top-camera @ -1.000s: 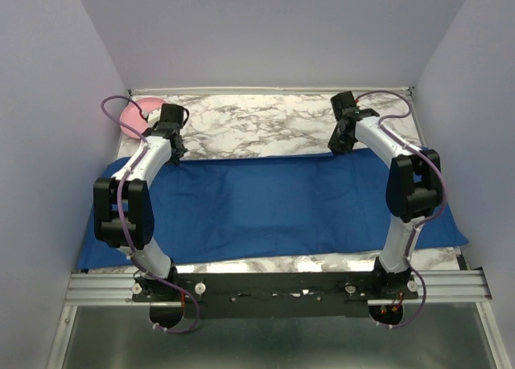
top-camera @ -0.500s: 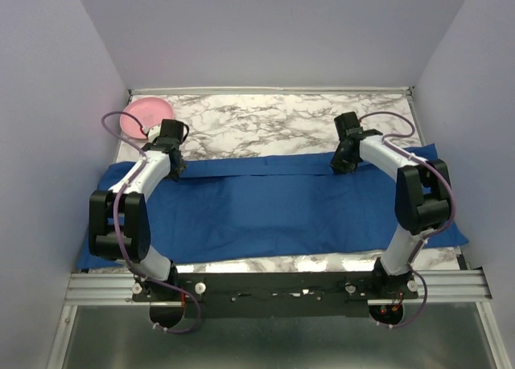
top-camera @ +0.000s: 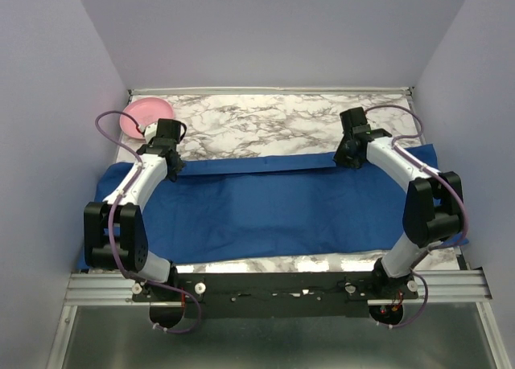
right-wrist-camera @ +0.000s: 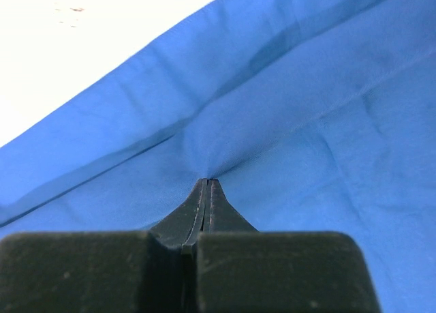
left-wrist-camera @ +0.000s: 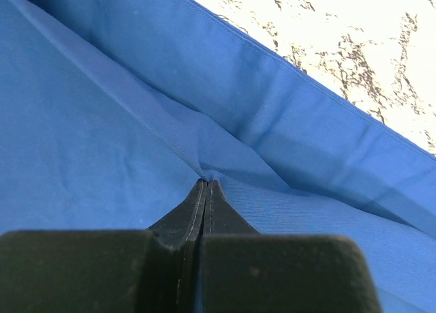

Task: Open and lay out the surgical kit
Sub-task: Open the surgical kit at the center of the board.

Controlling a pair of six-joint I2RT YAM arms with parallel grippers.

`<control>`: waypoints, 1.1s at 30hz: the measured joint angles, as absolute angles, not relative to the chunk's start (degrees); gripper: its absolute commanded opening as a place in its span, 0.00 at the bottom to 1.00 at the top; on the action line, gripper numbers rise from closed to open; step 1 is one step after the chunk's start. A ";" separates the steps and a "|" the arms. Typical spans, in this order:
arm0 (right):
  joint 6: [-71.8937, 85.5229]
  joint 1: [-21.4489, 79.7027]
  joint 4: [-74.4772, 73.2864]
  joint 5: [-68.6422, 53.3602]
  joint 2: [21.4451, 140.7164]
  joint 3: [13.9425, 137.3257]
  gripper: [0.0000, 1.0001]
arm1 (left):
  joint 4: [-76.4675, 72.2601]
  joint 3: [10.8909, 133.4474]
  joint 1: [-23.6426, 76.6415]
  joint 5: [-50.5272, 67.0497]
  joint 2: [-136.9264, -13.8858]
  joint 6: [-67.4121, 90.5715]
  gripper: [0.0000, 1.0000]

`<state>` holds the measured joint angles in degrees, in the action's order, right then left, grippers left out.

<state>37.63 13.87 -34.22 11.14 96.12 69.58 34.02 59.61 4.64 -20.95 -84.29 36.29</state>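
Note:
Of the surgical kit I see only its royal-blue cloth wrap (top-camera: 273, 212), spread wide across the marble table (top-camera: 265, 124). A narrow folded strip runs along its far edge. My left gripper (top-camera: 172, 168) sits at the far left of that strip. In the left wrist view the left gripper (left-wrist-camera: 206, 182) is shut on a pinched ridge of the cloth (left-wrist-camera: 82, 136). My right gripper (top-camera: 344, 160) is at the far right of the strip. In the right wrist view the right gripper (right-wrist-camera: 208, 181) is likewise shut on a puckered fold of cloth (right-wrist-camera: 327, 156).
A pink plate lies at the far left corner, just beyond my left wrist. Bare marble lies behind the cloth. Lilac walls close in on three sides, and the metal rail (top-camera: 273, 284) with the arm bases runs along the near edge.
Both grippers have come toward the near side, still pinching the cloth. The arms have drawn back, and a folded strip now shows along the cloth's far edge.

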 measured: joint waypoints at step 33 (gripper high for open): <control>28.45 14.26 -58.39 -4.12 32.71 57.47 0.01 | 69.67 59.68 6.26 -16.80 -27.92 43.79 0.00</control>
